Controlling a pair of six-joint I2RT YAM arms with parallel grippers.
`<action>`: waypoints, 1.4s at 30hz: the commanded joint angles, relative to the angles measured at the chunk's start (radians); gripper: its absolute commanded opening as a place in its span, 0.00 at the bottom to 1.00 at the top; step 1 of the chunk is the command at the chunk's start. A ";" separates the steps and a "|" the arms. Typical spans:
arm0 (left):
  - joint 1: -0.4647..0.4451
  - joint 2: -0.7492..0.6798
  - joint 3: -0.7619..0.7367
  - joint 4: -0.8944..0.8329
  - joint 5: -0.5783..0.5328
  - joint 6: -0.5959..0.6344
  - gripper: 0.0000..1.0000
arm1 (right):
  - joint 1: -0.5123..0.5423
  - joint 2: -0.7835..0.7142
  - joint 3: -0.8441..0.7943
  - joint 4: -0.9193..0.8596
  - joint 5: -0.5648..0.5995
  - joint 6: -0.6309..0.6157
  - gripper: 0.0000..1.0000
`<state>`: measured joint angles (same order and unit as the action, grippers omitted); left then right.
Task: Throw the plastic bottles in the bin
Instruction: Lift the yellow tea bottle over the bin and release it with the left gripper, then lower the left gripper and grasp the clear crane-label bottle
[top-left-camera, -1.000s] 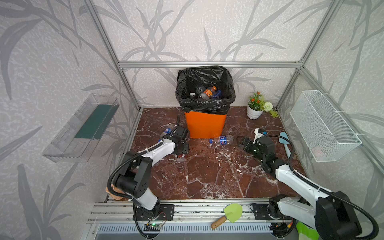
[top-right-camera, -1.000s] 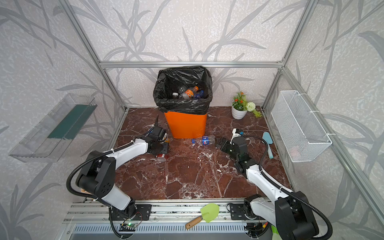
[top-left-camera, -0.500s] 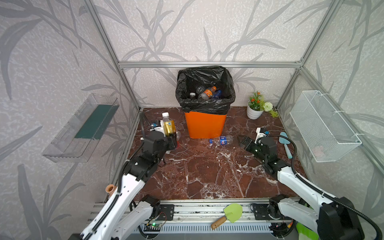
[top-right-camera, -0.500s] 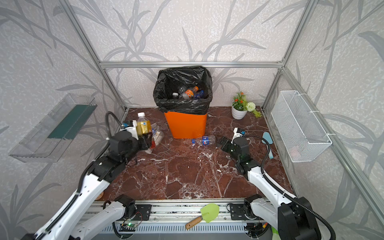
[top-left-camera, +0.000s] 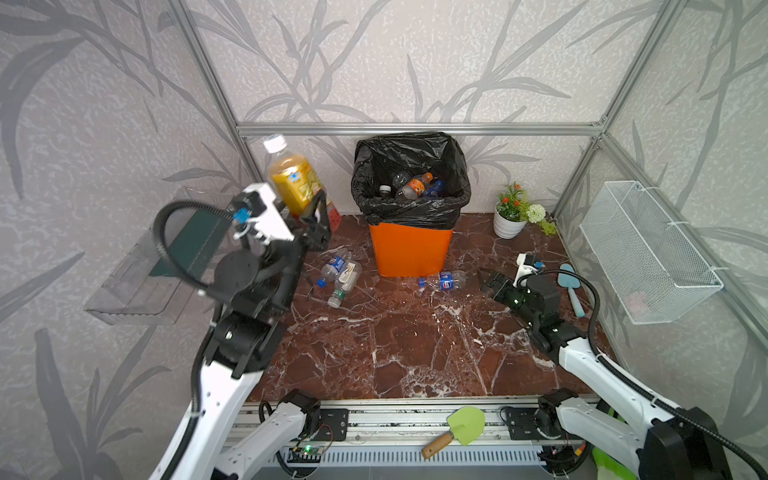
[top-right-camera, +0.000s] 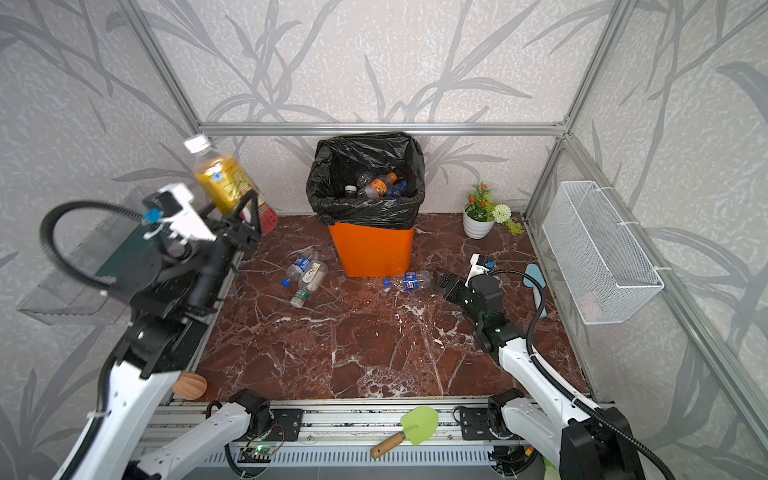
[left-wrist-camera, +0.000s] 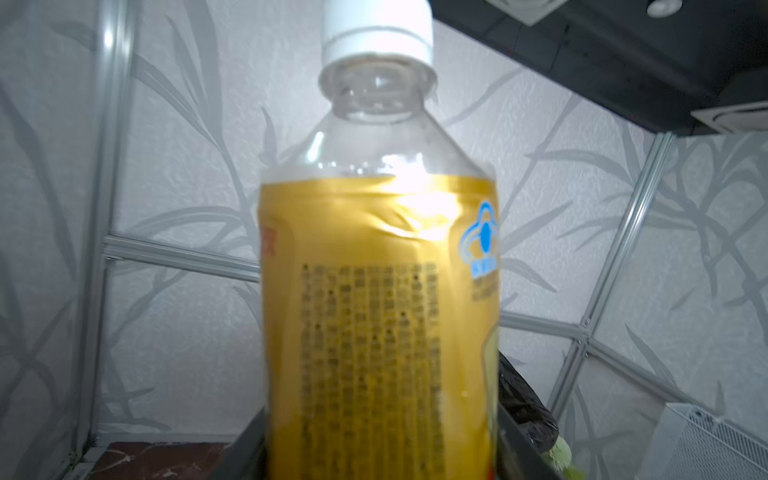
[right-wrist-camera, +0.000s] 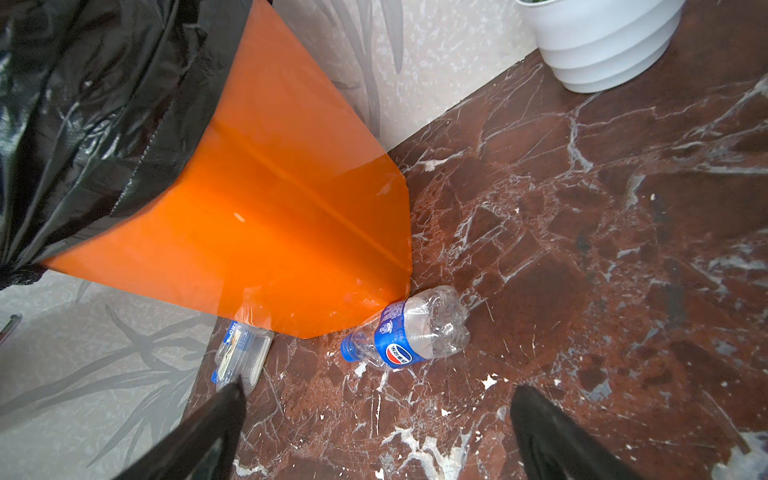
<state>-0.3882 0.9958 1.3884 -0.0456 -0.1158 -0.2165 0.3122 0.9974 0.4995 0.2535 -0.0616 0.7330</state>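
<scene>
My left gripper (top-left-camera: 313, 216) is shut on a yellow-labelled plastic bottle (top-left-camera: 293, 183) with a white cap. It holds the bottle upright and high, left of the bin (top-left-camera: 409, 249); the bottle fills the left wrist view (left-wrist-camera: 378, 291). The orange bin has a black bag and several bottles (top-left-camera: 413, 187) inside. A blue-labelled bottle (top-left-camera: 444, 281) lies at the bin's front right corner. Just right of it, my right gripper (top-left-camera: 490, 282) stands open, low over the floor, nothing between its fingers (right-wrist-camera: 224, 407). Two more bottles (top-left-camera: 338, 272) lie left of the bin.
A white flower pot (top-left-camera: 509, 220) stands at the back right. A wire basket (top-left-camera: 648, 249) hangs on the right wall and a clear tray (top-left-camera: 166, 257) on the left. A blue trowel (top-left-camera: 571, 286) lies beside my right arm. A green trowel (top-left-camera: 461, 428) and a terracotta vase (top-right-camera: 189, 385) are near the front rail.
My left arm has lifted the yellow-labelled bottle from the floor up beside the bin's rim. My right gripper has edged slightly upward and stays open.
</scene>
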 joint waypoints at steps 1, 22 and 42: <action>-0.003 0.284 0.256 -0.102 0.179 0.004 0.45 | 0.002 -0.024 -0.013 -0.016 -0.010 -0.002 0.99; -0.068 0.180 0.113 -0.082 0.071 0.038 0.99 | -0.001 -0.028 0.000 -0.055 -0.004 -0.026 1.00; 0.041 0.302 -0.370 -0.474 -0.237 -0.109 0.96 | 0.007 0.161 0.030 0.050 -0.085 0.045 0.98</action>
<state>-0.3664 1.2564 0.9970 -0.4900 -0.3649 -0.2932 0.3134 1.1702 0.5091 0.2749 -0.1440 0.7746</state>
